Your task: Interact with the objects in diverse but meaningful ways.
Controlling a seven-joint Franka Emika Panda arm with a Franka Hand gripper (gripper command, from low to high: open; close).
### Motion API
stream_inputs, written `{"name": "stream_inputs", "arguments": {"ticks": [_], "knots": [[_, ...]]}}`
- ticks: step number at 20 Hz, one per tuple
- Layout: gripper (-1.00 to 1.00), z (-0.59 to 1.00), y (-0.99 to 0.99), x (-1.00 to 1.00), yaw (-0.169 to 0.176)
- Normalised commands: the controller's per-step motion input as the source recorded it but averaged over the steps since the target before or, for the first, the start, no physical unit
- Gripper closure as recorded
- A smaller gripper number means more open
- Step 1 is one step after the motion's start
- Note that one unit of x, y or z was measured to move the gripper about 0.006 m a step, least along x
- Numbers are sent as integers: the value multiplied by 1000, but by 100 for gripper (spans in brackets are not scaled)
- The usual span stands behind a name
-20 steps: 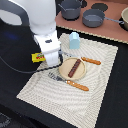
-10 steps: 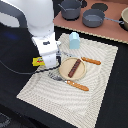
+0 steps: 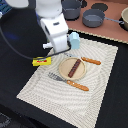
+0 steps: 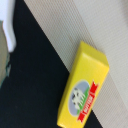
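Now the white arm has shifted slightly toward the exterior view's right compared with a second ago, and its bulk covers the end effector, so whether the jaws are open or closed cannot be told. The yellow packet point(image 3: 41, 61) lies flat at the near-left edge of the striped placemat point(image 3: 100, 100), half on the mat and half on the dark surface point(image 3: 15, 75), slightly nearer the front than before; the wrist view shows it close up point(image 4: 85, 90), with a red banner and a round printed emblem, nothing gripping it. The pale-blue block point(image 3: 74, 40) stands upright on the mat just beside the arm, unmoved. The dark-brown stick point(image 3: 74, 68) rests on the tan plate point(image 3: 63, 65), between the two orange-handled utensils. Grey pots point(image 3: 93, 19) sit close together at the back.
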Motion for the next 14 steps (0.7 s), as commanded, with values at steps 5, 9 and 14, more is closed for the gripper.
{"name": "stream_inputs", "arguments": {"ticks": [5, 9, 14], "knots": [[-100, -433, 245, -613, -20], [-100, -454, 36, -686, -88], [-100, -507, 70, -649, -79]]}}
